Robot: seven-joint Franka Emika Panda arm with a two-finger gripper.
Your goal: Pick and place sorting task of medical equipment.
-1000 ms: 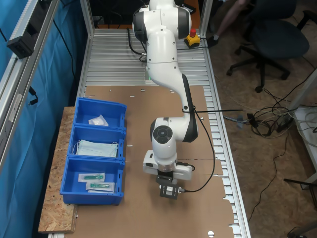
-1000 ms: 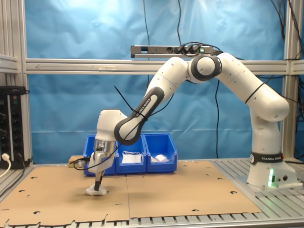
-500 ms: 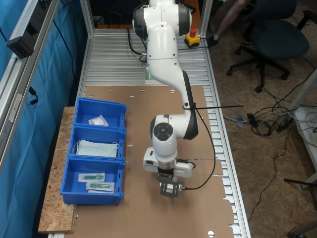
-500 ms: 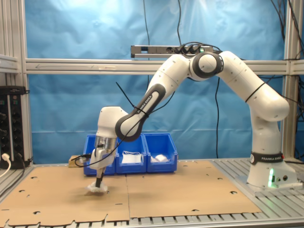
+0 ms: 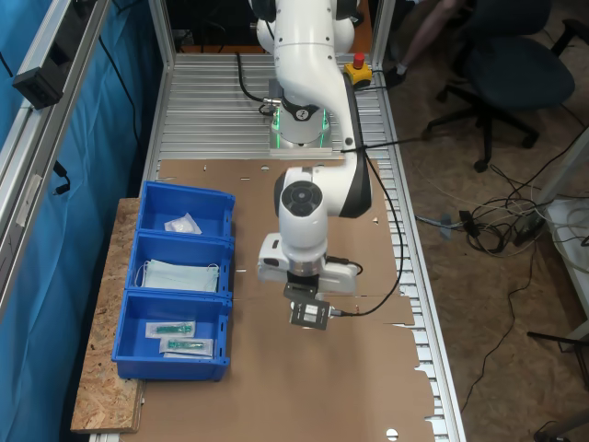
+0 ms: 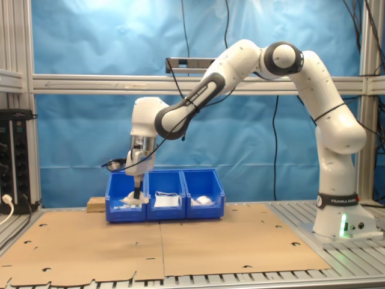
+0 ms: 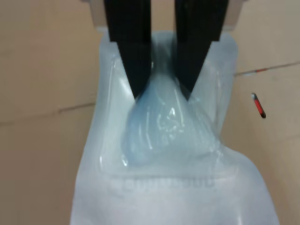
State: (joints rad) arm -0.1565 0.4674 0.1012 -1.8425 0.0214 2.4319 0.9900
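The medical equipment (image 7: 164, 154), a puffy white pad sealed in a clear wrapper, hangs from my gripper (image 7: 161, 93), whose black fingers (image 7: 133, 56) are shut on the wrapper's upper middle. In the second exterior view the pad (image 6: 132, 199) dangles well above the cardboard, in front of the blue bins (image 6: 198, 212), under my gripper (image 6: 138, 193). In the first exterior view my gripper (image 5: 308, 315) hovers over the cardboard beside the bins (image 5: 184, 238), and the wrist hides the pad.
The three blue bins hold another white wrapped pad (image 5: 182, 223), pale-blue masks (image 5: 179, 274) and green-tipped packets (image 5: 179, 336). They stand on a chipboard strip (image 5: 101, 391). A red stop button (image 5: 359, 64) sits near the arm's base. An office chair (image 5: 502, 74) and cables (image 5: 497, 221) lie beyond the table.
The arm has lifted the pad off the cardboard and carried it upward and toward its base. The gripper has stayed shut on it.
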